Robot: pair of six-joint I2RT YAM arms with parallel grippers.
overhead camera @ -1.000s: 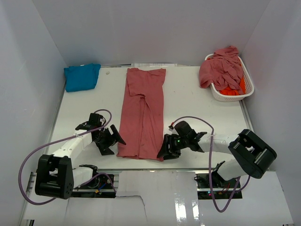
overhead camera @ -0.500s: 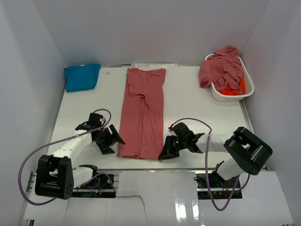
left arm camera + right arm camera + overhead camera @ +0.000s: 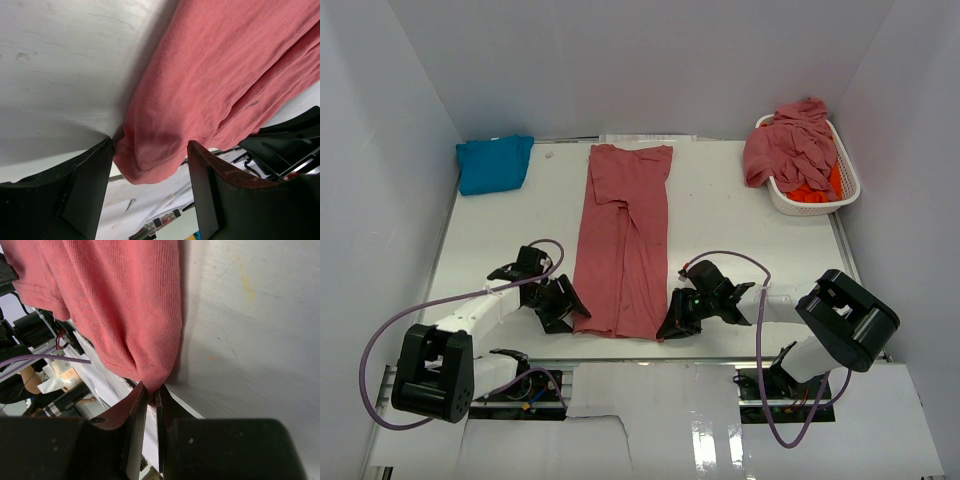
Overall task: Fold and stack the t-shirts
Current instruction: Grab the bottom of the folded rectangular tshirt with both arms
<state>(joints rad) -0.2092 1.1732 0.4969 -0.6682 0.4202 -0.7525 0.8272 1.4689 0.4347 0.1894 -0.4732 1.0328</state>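
Top view: red shirt [image 3: 622, 240] flat in a long strip down the middle of the table [image 3: 740, 215], its end at the near edge. At the near left corner, left gripper [image 3: 578, 306] spread wide around the cloth, not clenched. At the near right corner, right gripper [image 3: 666, 329] pinched tight on the cloth. Far left, blue shirt [image 3: 495, 163]. Far right, more shirts [image 3: 790, 150] heaped in the basket [image 3: 852, 185].

White slatted basket [image 3: 788, 204] on table [image 3: 740, 215]

top camera high, looking down; wrist cameras close, sharing red shirt [image 3: 623, 240]
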